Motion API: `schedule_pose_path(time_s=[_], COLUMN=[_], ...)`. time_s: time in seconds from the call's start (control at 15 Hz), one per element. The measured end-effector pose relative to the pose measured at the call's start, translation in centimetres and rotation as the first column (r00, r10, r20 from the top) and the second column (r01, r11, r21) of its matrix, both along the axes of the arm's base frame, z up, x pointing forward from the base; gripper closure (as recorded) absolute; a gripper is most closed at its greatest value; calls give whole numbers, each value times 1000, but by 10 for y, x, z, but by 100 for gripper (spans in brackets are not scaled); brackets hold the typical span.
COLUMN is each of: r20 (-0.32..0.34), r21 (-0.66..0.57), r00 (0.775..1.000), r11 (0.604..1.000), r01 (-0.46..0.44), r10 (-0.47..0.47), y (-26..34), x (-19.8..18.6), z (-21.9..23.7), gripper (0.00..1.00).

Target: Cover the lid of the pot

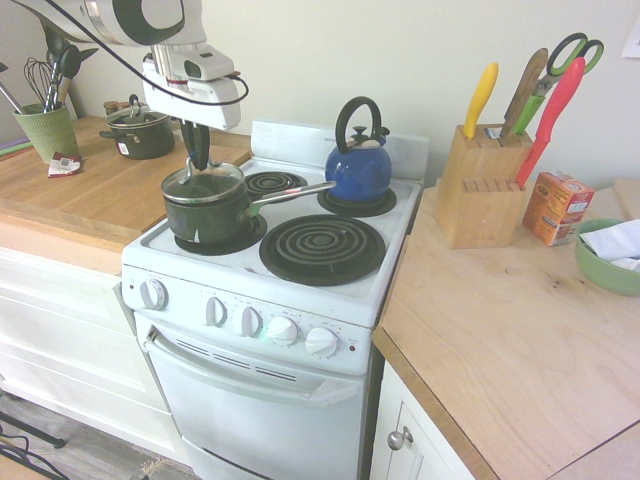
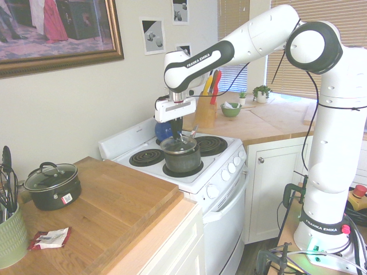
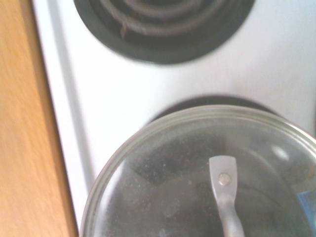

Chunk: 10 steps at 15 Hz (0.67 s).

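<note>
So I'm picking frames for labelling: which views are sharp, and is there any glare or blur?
First exterior view: sharp and evenly lit, with mild wide-angle bending at the edges. Second exterior view: sharp, but the window blinds at upper right are washed out. Wrist view: soft and out of focus; the lid fills the lower part, with a few small reflections on its glass.

Clear glass lid point(image 3: 163, 182), glossy dark pot point(image 1: 205, 210), wood countertop point(image 1: 100, 190).

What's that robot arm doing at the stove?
It's putting a glass lid on the dark saucepan sitting on a front burner. The end effector points straight down, shut on the lid's little handle, with the lid right over the pan's rim. A blue kettle sits on a back burner.
</note>
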<state>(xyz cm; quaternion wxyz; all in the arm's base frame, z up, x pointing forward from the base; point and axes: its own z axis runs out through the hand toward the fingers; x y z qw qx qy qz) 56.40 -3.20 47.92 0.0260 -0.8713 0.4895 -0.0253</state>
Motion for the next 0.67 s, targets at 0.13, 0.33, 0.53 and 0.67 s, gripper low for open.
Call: schedule_pose_path(time_s=[0.13,0.33,0.53,0.67], r20=[-2,-25,-44,-39], r21=[0,1,2,1], r00=[1000,1000,999,999], r11=[1000,1000,1000,1000], r01=[1,10,12,7], r10=[-1,-10,-12,-7], y=[0,-6,-10,-9], x=[1,2,0,-5], z=[3,-10,-22,-24], gripper=[100,100,100,100])
